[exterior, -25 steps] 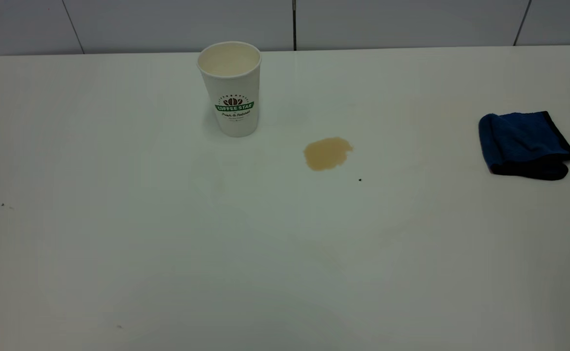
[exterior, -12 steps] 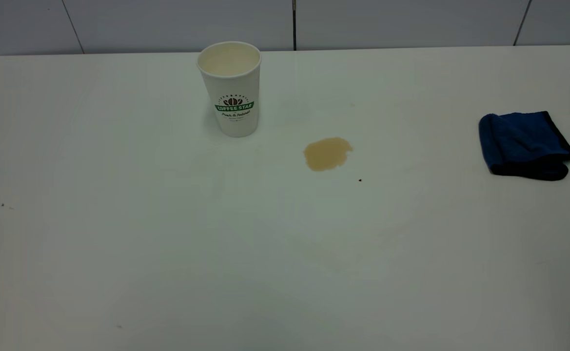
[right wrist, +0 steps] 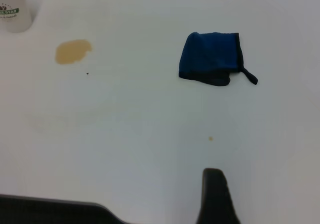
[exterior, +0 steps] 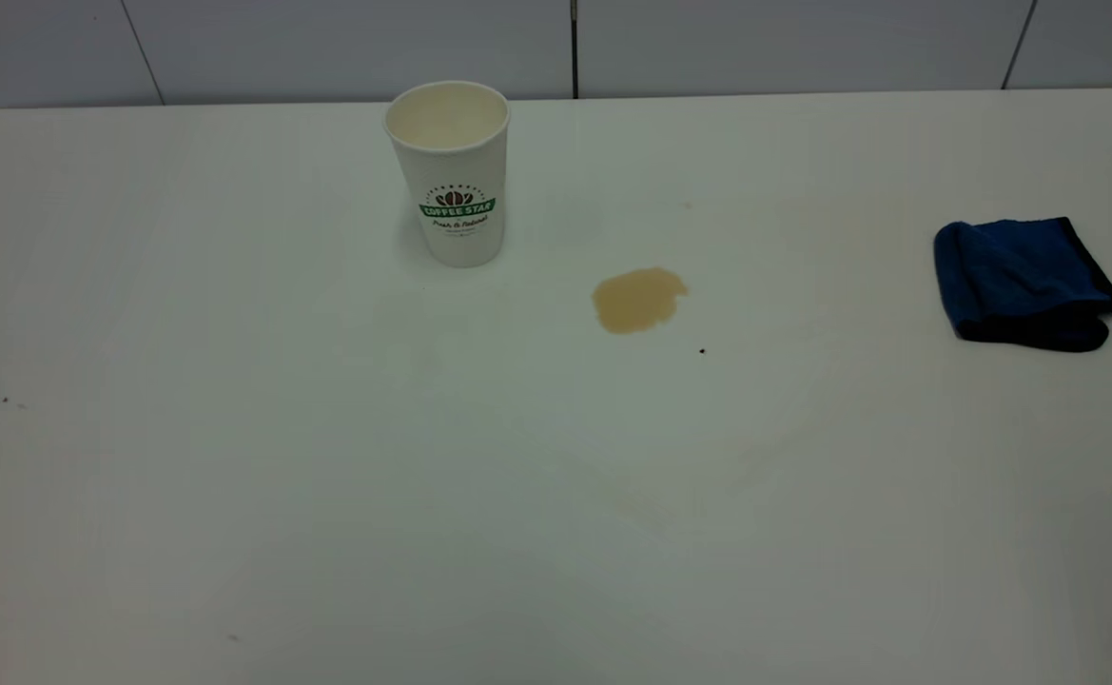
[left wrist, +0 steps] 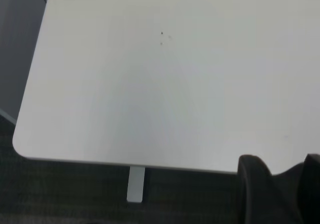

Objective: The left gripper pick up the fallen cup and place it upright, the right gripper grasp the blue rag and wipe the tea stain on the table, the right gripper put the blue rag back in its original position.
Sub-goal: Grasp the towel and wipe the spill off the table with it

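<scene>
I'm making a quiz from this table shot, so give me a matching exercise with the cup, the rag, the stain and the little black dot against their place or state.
Things:
1. cup
2. blue rag
3. tea stain
4. black dot

Descriptions:
A. light brown blotch mid-table
B. standing upright, mouth up
C. folded, near the right edge
D. tiny speck just right of the blotch

Pairs: 1-B, 2-C, 3-A, 4-D

**Surface and material findings**

My table [exterior: 232, 495] presents as smooth white laminate with a soft sheen. The cup [exterior: 454, 176] looks like matt dimpled paper, printed logo. Right of the cup, the tea stain [exterior: 638, 300] reads as a flat wet film. Well right of the cup, the blue rag [exterior: 1022, 278] is soft napped cloth, black-edged.
</scene>
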`<state>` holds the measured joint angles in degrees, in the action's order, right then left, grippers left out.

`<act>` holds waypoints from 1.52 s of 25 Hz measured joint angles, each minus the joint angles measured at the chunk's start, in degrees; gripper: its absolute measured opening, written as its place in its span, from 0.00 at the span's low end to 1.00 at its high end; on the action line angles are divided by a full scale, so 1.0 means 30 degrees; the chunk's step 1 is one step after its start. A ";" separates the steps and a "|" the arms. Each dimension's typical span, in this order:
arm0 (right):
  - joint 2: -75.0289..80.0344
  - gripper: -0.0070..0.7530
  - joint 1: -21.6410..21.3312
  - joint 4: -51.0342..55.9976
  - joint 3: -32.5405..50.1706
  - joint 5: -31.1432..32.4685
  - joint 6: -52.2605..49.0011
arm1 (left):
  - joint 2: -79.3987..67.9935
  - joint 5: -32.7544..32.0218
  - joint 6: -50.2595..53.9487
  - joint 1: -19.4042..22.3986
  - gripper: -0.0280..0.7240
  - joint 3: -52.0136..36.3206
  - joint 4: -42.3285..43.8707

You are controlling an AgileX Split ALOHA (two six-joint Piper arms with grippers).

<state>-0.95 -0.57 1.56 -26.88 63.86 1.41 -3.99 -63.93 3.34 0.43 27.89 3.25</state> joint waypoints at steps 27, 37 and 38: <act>0.0000 0.73 0.0000 0.0000 0.0000 0.0000 0.0000 | 0.1666 -0.0124 -0.0017 0.0000 0.35 0.0000 -0.0018; 0.0000 0.73 0.0000 -0.0054 0.0000 0.0000 0.0000 | 0.1666 -0.0139 -0.0035 0.0000 0.35 0.0000 -0.0018; 0.0000 0.73 0.0000 -0.0054 0.0000 0.0000 0.0000 | 0.1666 -0.0139 -0.0035 0.0000 0.35 0.0000 -0.0018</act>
<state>-0.95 -0.57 1.40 -26.88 63.86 1.41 1.01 -64.35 3.24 0.43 27.89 3.19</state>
